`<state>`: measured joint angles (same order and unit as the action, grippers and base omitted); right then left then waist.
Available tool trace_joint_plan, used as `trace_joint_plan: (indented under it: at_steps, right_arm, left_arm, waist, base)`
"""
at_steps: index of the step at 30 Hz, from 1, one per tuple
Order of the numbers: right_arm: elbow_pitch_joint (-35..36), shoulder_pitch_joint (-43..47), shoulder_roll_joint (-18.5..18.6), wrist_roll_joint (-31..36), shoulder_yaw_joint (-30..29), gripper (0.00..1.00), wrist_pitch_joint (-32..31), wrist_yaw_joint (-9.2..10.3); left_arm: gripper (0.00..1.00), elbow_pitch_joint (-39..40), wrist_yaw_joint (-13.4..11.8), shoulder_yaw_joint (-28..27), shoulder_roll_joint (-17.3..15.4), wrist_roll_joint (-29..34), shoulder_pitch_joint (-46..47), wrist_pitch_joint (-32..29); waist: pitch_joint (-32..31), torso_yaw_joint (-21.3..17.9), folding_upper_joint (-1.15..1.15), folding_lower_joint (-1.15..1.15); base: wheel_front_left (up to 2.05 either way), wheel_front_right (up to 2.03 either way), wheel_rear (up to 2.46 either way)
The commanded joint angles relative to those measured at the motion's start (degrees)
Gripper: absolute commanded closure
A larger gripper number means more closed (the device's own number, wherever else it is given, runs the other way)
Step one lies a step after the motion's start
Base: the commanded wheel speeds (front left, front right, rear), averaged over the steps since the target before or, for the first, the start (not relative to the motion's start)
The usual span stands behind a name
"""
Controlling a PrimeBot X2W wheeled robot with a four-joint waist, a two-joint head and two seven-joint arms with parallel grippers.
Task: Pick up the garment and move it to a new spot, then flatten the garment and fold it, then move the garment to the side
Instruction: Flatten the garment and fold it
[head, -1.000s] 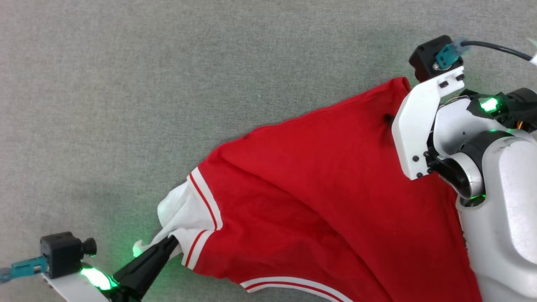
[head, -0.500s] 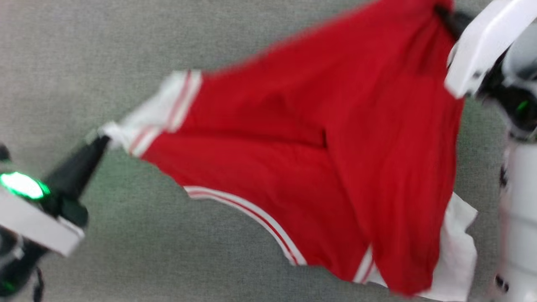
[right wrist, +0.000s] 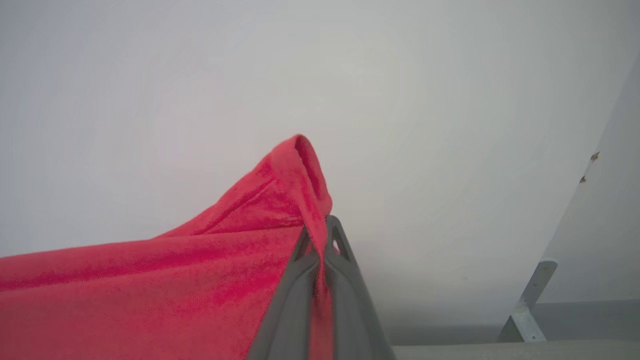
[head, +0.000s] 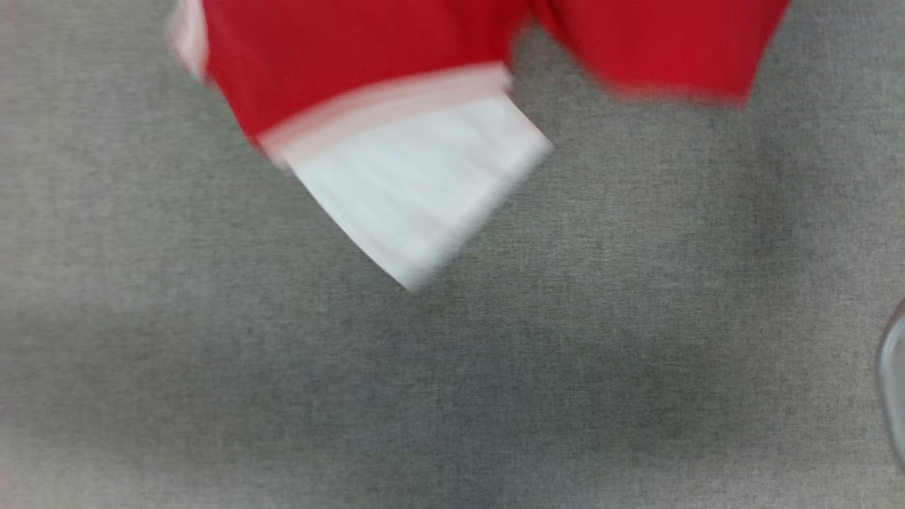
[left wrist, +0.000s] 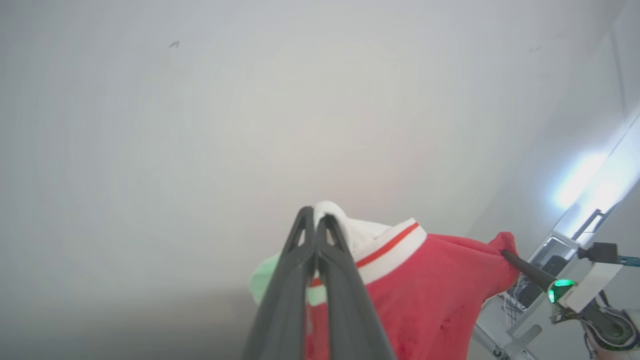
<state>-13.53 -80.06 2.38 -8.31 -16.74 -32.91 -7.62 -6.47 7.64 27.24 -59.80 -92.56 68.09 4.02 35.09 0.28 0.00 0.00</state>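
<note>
Grey carpet floor (head: 452, 396), plain pale wall (right wrist: 150, 90)

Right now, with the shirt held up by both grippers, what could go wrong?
1. The left gripper pinches the shirt only at a sleeve tip; it may slip out.
2. The right gripper holds just a small red fold; same risk.
3. The free sleeve dangles over the grey surface; it could land folded under.
</note>
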Motion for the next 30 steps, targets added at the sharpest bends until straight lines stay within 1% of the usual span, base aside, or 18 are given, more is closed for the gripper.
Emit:
trace_joint_plan:
  at_steps: [1,4,6,8,10,12,16,20,21,24,25,27,30]
  right_arm:
    - [-1.2,-2.8,1.0,1.4,-2.3,1.00,2.7,0.26]
    - [-3.4,-7.4,1.2,2.1,-4.5,1.00,7.9,0.35]
    - [-5.1,-9.3,1.2,2.6,-5.0,1.00,10.5,0.38]
    - [-7.1,-10.1,1.2,2.5,-5.4,1.00,11.8,0.39]
    - [-8.1,-10.0,1.2,2.4,-5.1,1.00,12.1,0.39]
    - [-9.4,-9.3,1.2,3.2,-4.4,1.00,12.6,0.38]
    - [-10.6,-4.0,1.0,1.0,-2.6,1.00,12.8,0.36]
    - [-7.9,6.0,0.9,-3.3,2.1,1.00,11.2,0.23]
    - [-6.5,9.3,0.7,-4.1,3.1,1.00,10.8,0.23]
    - [0.2,20.2,0.7,-6.5,5.7,1.00,8.4,0.20]
    - [3.4,24.3,0.7,-6.7,6.5,1.00,7.4,0.20]
    - [10.0,33.1,0.6,-8.1,7.2,1.00,5.0,0.20]
    - [20.5,46.1,0.6,-11.0,8.5,1.00,1.6,0.19]
  left_arm:
    - [1.00,-3.3,-0.3,-1.8,0.5,-0.1,5.2,-1.2]
    - [1.00,-8.4,-0.4,-3.5,3.0,0.1,13.9,-3.1]
    - [1.00,-10.4,-0.4,-3.7,3.3,2.0,18.2,-3.5]
    - [1.00,-11.4,-0.4,-3.7,4.5,1.6,20.1,-4.4]
    - [1.00,-11.5,-0.4,-3.7,4.5,1.8,20.5,-4.6]
    - [1.00,-11.1,-0.4,-4.3,5.1,0.2,19.4,-5.0]
    - [1.00,-8.0,-0.4,-3.8,4.7,-0.6,11.4,-5.5]
    - [1.00,-2.2,-0.2,-4.9,3.6,-2.6,-2.2,-4.7]
    - [1.00,-0.5,-0.2,-5.4,3.9,-3.1,-6.0,-4.3]
    - [1.00,5.2,-0.2,-7.8,3.5,-3.6,-18.3,-2.9]
    - [1.00,7.2,-0.2,-8.8,3.4,-3.7,-22.6,-2.4]
    - [1.00,11.0,-0.2,-10.5,4.4,-3.4,-30.5,-1.4]
    - [1.00,16.6,-0.2,-11.9,5.1,-1.1,-41.0,-0.1]
  waist:
    - [1.5,-1.5,0.00,0.00]
    - [1.7,-2.2,0.00,0.00]
    - [1.7,-2.6,0.00,0.00]
    - [1.6,-2.7,0.00,0.00]
    - [1.6,-2.8,0.00,0.00]
    - [1.9,-2.9,0.00,0.00]
    - [1.8,-2.8,0.00,0.00]
    - [1.2,-3.1,0.00,0.00]
    - [0.8,-3.0,0.00,0.00]
    - [-0.3,-2.8,0.00,0.00]
    - [-0.7,-2.7,0.00,0.00]
    - [-1.6,-2.1,0.00,0.00]
    - [-2.8,-1.6,0.00,0.00]
  base:
    - [0.00,0.00,0.00]
    - [0.00,0.00,0.00]
    - [0.00,0.00,0.00]
    - [0.00,0.00,0.00]
    - [0.00,0.00,0.00]
    - [0.00,0.00,0.00]
    - [0.00,0.00,0.00]
    - [0.00,0.00,0.00]
    - [0.00,0.00,0.00]
    - [0.00,0.00,0.00]
    - [0.00,0.00,0.00]
    - [0.00,0.00,0.00]
    - [0.00,0.00,0.00]
